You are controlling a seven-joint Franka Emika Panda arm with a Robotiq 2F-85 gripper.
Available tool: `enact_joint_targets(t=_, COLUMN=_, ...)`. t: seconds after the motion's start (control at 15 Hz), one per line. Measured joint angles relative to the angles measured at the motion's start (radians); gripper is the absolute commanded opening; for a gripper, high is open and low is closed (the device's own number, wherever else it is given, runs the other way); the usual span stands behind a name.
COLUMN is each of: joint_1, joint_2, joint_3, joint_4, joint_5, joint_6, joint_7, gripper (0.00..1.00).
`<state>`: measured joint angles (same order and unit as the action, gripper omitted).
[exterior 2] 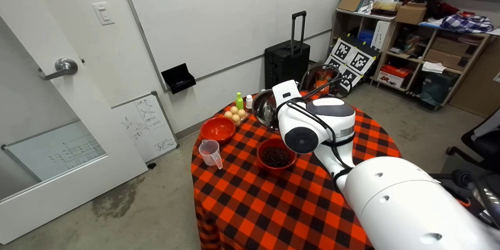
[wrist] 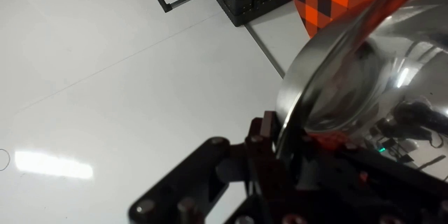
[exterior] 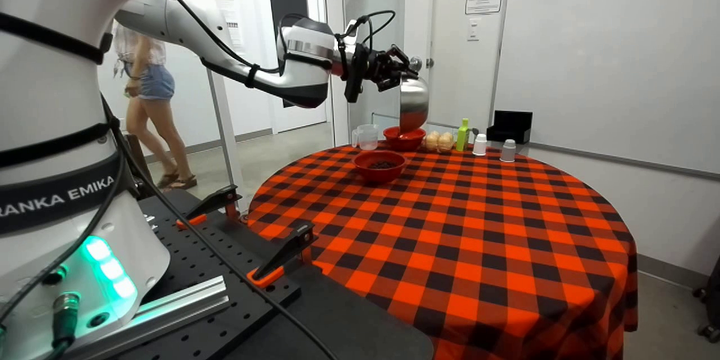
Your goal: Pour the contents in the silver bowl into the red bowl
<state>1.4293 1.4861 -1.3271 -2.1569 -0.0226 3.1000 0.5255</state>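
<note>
The silver bowl (exterior: 415, 98) is held in the air, tipped on its side, and also shows in an exterior view (exterior 2: 264, 109). My gripper (exterior: 408, 70) is shut on its rim; in the wrist view the fingertips (wrist: 284, 134) pinch the rim of the silver bowl (wrist: 315, 64). Its visible inside shows only reflections, no contents. A red bowl (exterior: 380, 176) holding dark bean-like pieces stands on the checked tablecloth, also in an exterior view (exterior 2: 274, 169). A second red bowl (exterior 2: 217, 129) stands farther back with nothing visible inside. The fingers are hidden behind the wrist in that view.
A clear measuring cup (exterior 2: 209, 153) stands beside the second red bowl. A pack of eggs (exterior 2: 235, 115), a green bottle (exterior 2: 239, 101) and small white containers (exterior: 480, 145) line the far table edge. A whiteboard wall (exterior: 607, 62) rises behind the table.
</note>
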Motion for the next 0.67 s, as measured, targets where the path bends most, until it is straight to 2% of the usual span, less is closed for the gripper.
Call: enact_joint_targets(t=0.67, joint_1=0.002, joint_2=0.000, joint_3=-0.015, joint_4=-0.001, joint_5=-0.098, joint_6=0.000, joint_7=0.068, gripper=0.01)
